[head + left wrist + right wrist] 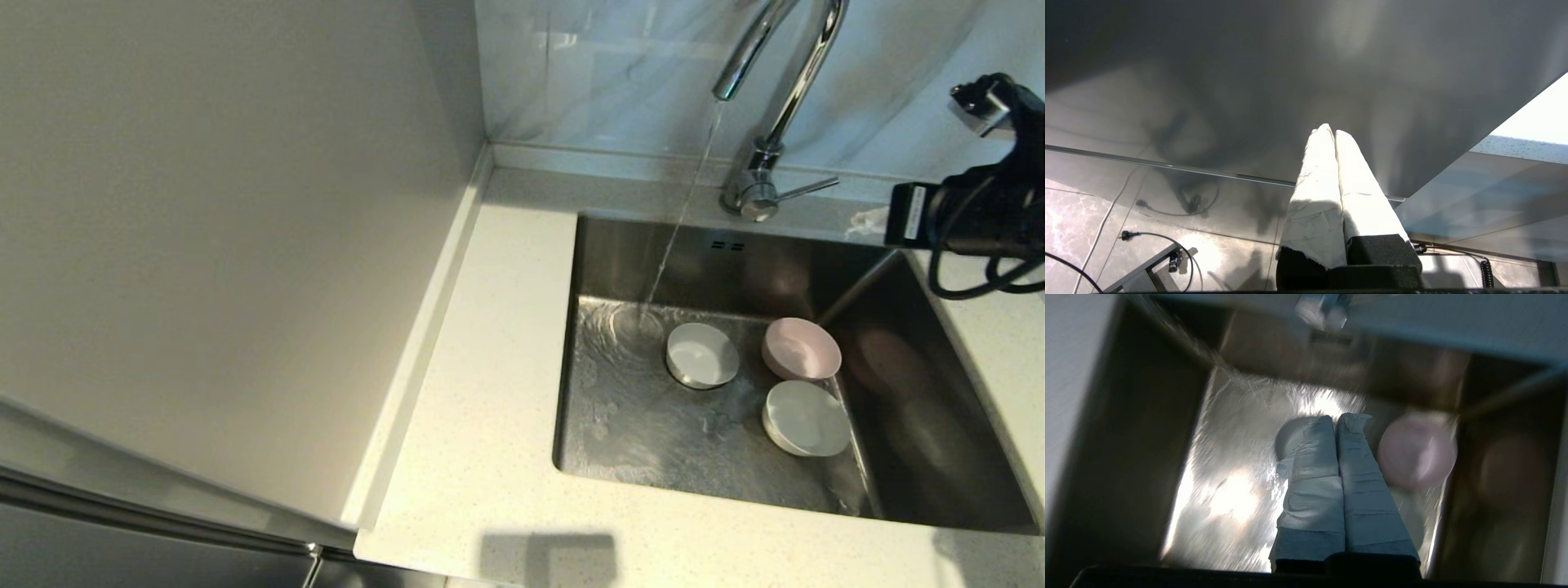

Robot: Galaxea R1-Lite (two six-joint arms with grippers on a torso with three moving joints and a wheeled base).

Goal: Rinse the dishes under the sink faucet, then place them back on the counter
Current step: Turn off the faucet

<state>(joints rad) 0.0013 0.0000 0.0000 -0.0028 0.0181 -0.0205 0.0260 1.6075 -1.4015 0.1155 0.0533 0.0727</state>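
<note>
**Hazards and workspace: water running, all bowls in the basin**

The right tool [1336,418] hangs above the sink [939,425], its taped fingers pressed together and holding nothing. Below and ahead of it sit three bowls on the basin floor: white bowl [702,354], pink bowl [802,349] and grey-white bowl [807,418].

Risks, as judged:
- Wet, smooth rims may slip from a pinch grip.
- The pink and grey-white bowls touch; gripping one may shove the other.
- The faucet [775,98] stream lands beside the white bowl, not in it.

The left tool [1334,134] is parked, closed and empty, beside a grey cabinet panel. The worktop [490,392] is bare, speckled stone beside the basin.
</note>
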